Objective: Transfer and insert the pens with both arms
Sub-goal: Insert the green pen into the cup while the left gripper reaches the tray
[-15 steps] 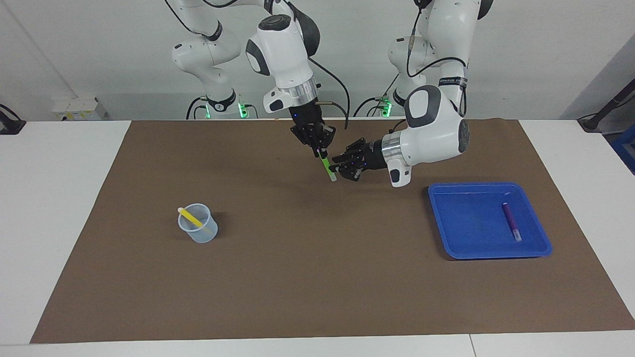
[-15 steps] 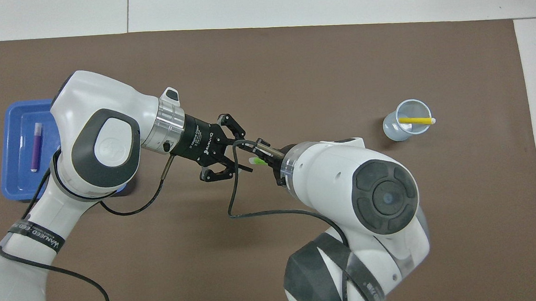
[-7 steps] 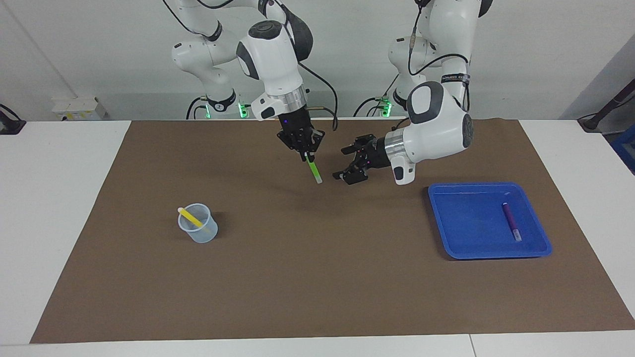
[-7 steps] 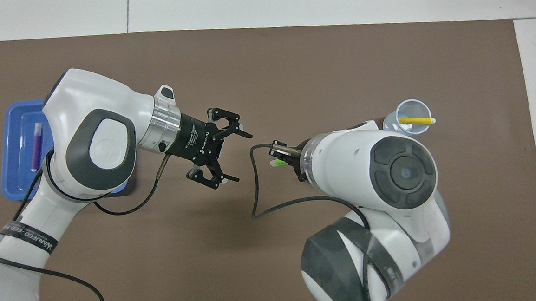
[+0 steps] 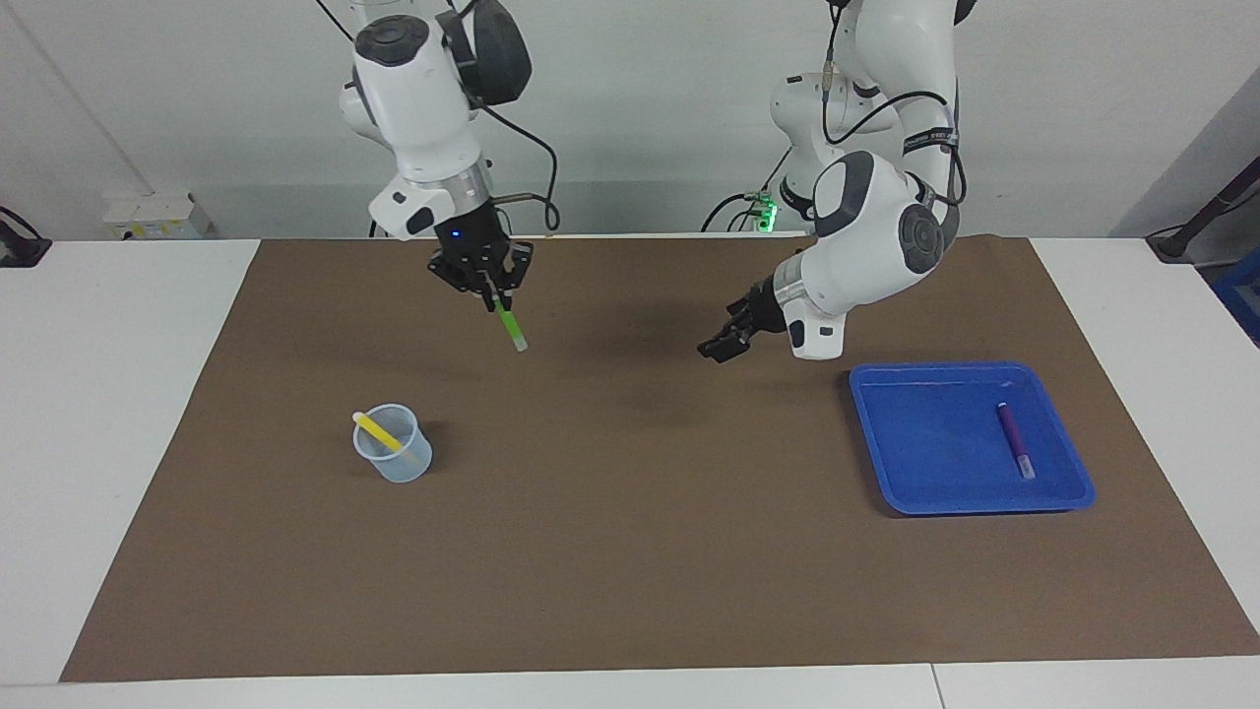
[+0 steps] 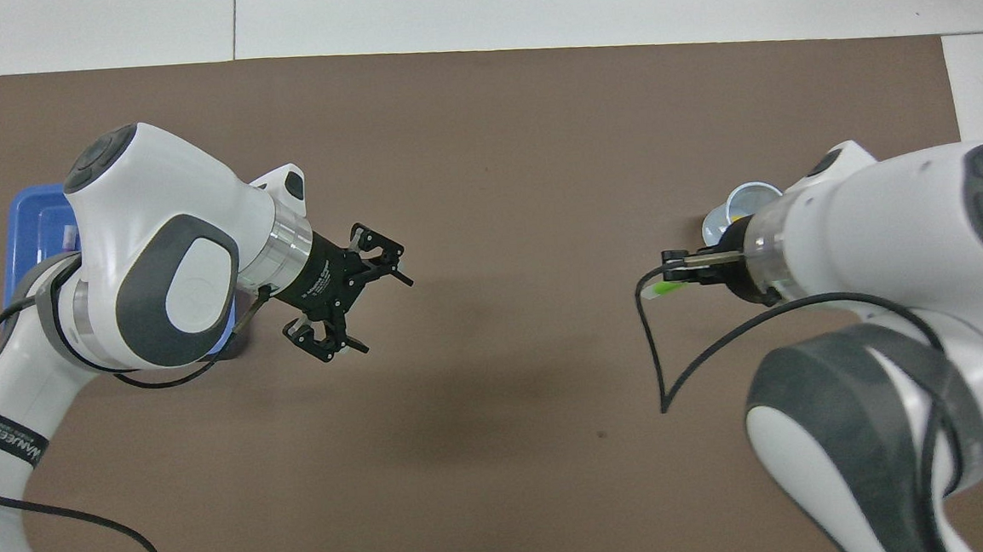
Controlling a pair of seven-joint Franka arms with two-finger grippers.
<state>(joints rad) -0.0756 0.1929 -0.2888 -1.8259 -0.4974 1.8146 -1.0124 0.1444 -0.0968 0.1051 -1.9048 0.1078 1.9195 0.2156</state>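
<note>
1. Right gripper (image 5: 489, 293): raised over the brown mat (image 5: 630, 551), toward the right arm's end of the table. Fingers pinched on the green pen (image 5: 510, 327), which hangs tilted below them with its pale end lowest. In the overhead view the arm hides most of the pen; only its tip (image 6: 661, 290) shows.
2. Left gripper (image 5: 724, 340): raised over the mat nearer the middle of the table, between the right gripper and the blue tray (image 5: 886, 473). Jaws spread wide, holding nothing; in the overhead view (image 6: 365, 296) the two fingers stand clearly apart.
3. Clear cup (image 5: 394, 457): stands upright on the mat toward the right arm's end, farther from the robots than the right gripper's spot. The yellow pen (image 5: 378, 431) leans inside it, its pale end poking above the rim.
4. Blue tray: lies flat on the mat toward the left arm's end, well apart from the cup. The purple pen (image 5: 1013, 439) lies flat in it, at the side toward the table's end, its pale end pointing away from the robots.
</note>
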